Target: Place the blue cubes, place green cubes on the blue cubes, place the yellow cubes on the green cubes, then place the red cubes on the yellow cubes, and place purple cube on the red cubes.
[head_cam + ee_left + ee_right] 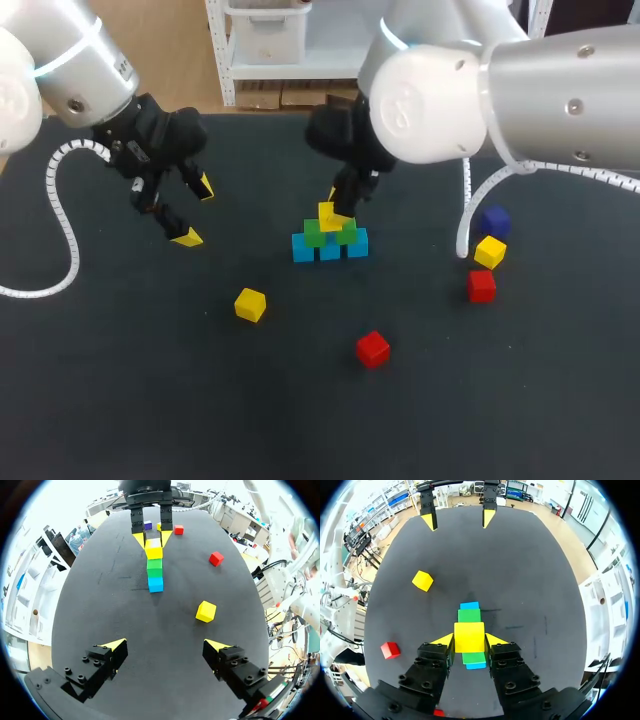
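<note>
**Item under handling:** one yellow cube [469, 636], clamped in the right gripper [469, 640]. A yellow-tipped finger lies flat against each of two opposite faces, and the jaws are narrow, set to the cube's width. Directly beneath it lie the two green cubes [330, 233], which rest on a row of three blue cubes [330, 246]. No view shows whether the yellow cube already bears on the green pair or hangs just clear of it.

**Governing relation:** the row's long axis runs straight ahead and back between the jaws, so the fingers straddle the row and close across it. In my judgement a release would spread them sideways, away from the neighbouring cubes. The held cube looks centred over the seam of the green pair.

**Left gripper** [165, 647]: jaws wide, nothing between them, well apart from the stack, which lies straight ahead of it. A loose yellow cube [206, 611] sits ahead and off to one finger's side. It is nearer this arm than the other.

**Remaining stock:** a red cube [372, 348] lies beside the right jaws, well apart. Beyond them, as seen from the left jaws, a second red cube [481, 285], a third yellow cube [489, 251] and the purple cube [494, 220] are clustered.
</note>
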Controlling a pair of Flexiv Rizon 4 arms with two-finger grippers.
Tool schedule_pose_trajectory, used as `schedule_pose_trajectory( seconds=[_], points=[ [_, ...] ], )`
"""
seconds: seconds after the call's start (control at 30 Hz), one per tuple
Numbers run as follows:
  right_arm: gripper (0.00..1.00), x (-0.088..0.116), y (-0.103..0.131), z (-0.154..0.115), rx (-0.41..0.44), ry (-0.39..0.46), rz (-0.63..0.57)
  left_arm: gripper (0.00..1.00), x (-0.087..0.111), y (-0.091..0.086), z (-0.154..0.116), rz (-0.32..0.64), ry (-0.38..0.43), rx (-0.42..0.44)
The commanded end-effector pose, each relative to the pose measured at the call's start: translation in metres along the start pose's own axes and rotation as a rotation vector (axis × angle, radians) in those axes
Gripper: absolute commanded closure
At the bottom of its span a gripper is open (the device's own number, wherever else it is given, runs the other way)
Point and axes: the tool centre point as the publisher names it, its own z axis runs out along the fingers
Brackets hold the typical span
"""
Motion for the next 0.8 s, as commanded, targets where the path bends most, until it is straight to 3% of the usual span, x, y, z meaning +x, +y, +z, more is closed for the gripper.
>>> schedule_pose_trajectory(
  seconds=[0.03, 0.63, 0.8],
  points=[
    [1.00, -0.0003, -0.0025, 0.0007, -0.006, -0.001, 0.000, 0.00, 0.0008, -0.0003, 0.0001, 0.002, -0.001, -0.002],
    [0.98, 0.0016, -0.0055, 0.0016, -0.009, 0.001, 0.006, 0.00, 0.0008, -0.0003, 0.0001, 0.002, -0.001, -0.002],
    [0.54, 0.0025, -0.0054, 0.0018, -0.011, 0.002, 0.007, 0.00, 0.0008, -0.0003, 0.0001, 0.002, -0.001, -0.002]
  ],
)
